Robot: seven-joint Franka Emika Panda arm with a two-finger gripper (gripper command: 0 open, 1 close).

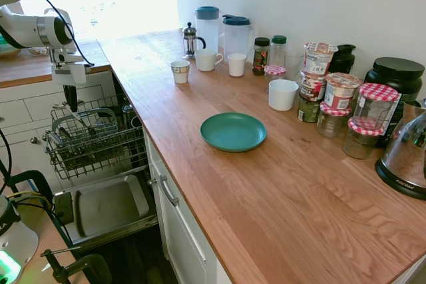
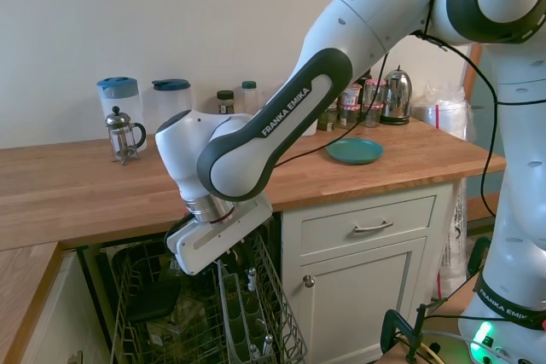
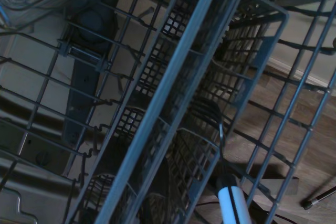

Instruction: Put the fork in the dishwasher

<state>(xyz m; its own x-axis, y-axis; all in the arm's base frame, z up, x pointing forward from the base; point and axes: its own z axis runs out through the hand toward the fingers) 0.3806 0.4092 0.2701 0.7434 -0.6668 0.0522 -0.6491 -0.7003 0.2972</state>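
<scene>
The dishwasher stands open, its drop-down door (image 1: 106, 207) lowered and its grey wire rack (image 1: 93, 141) pulled out over it. My gripper (image 1: 70, 104) points straight down over the rack's back left part. Its dark fingers look pressed together. The fork (image 3: 221, 135) shows in the wrist view as a slim shaft with a bright blurred handle close to the camera. Its tines reach into a compartment of the cutlery basket (image 3: 173, 129). In the second exterior view my hand (image 2: 217, 240) hangs just above that basket (image 2: 243, 313), and the fingers are hidden there.
A teal plate (image 1: 233, 131) lies alone on the wooden counter (image 1: 286, 197). Mugs, jugs, a French press and jars line the wall behind it. White drawers (image 2: 367, 228) flank the dishwasher. Dark items lie in the rack.
</scene>
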